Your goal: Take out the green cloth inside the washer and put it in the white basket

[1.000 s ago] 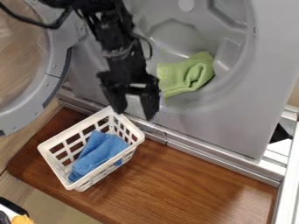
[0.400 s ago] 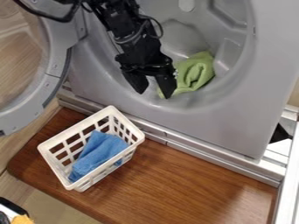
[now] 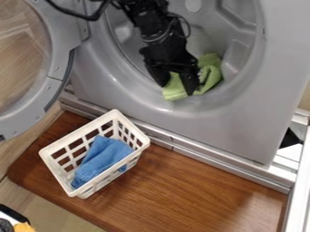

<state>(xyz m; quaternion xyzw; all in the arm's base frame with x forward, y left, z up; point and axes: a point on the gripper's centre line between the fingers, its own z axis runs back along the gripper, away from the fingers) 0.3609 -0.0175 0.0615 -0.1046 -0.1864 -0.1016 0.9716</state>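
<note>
Washer [image 3: 242, 131] mouth open; lower rim [image 3: 158, 105] between green cloth [image 3: 175, 92] and white basket [image 3: 77, 132]; door [image 3: 24, 121] walls one side.

i make this out to be a laundry spot. what tells me is the grey washer [image 3: 251, 129] in front of me, its round door [image 3: 57, 74] swung open and a green cloth [image 3: 210, 76] in its drum [image 3: 237, 27]. just outside, a white plastic basket [image 3: 77, 133] with a blue cloth [image 3: 102, 158] in it sits on a brown wooden board [image 3: 200, 181], with paler flooring [image 3: 45, 206] beyond the board's edge. whether it belongs to a home or a lab, i can't tell from here.
</note>
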